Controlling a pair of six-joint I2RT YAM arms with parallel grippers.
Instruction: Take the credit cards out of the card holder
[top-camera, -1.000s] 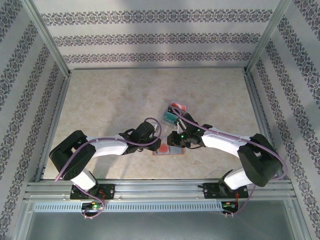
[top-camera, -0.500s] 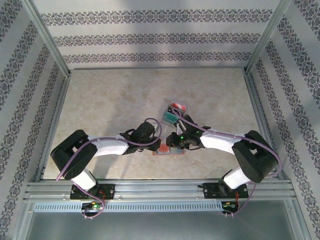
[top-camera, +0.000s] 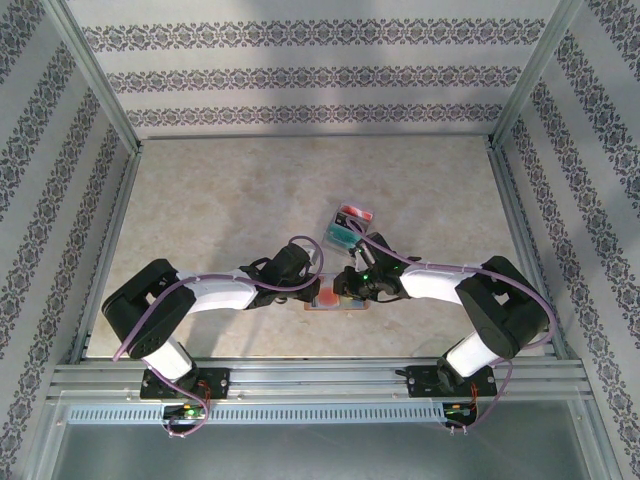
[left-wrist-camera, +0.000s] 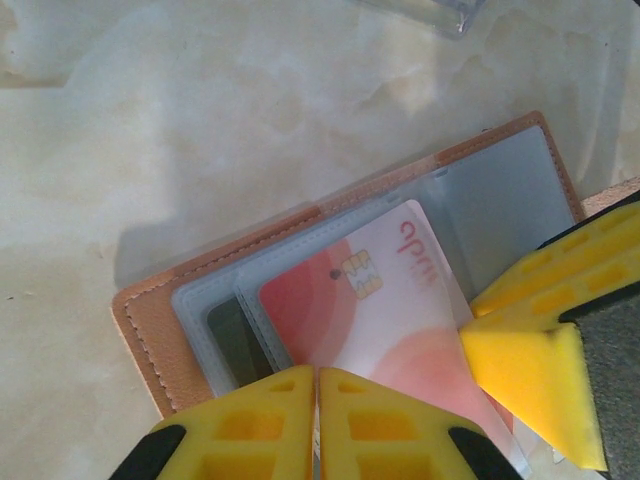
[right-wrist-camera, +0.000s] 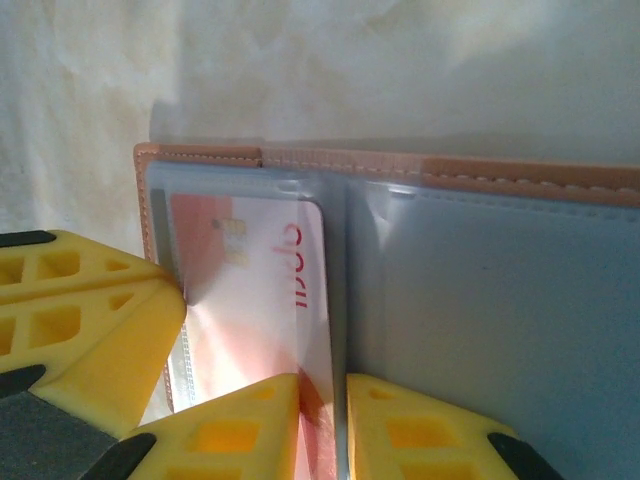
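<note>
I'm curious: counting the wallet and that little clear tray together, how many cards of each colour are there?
Red cards: 2
Teal cards: 1
Dark cards: 1
Total: 4

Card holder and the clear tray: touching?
Apart. The left wrist view shows a strip of bare table between the card holder and the clear tray at the picture's top edge.

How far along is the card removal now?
Done: teal card and red card lie in the clear tray. In hand: left claw and right claw sit at the red-white card in the open card holder. To do: it and a dark card are in sleeves.
</note>
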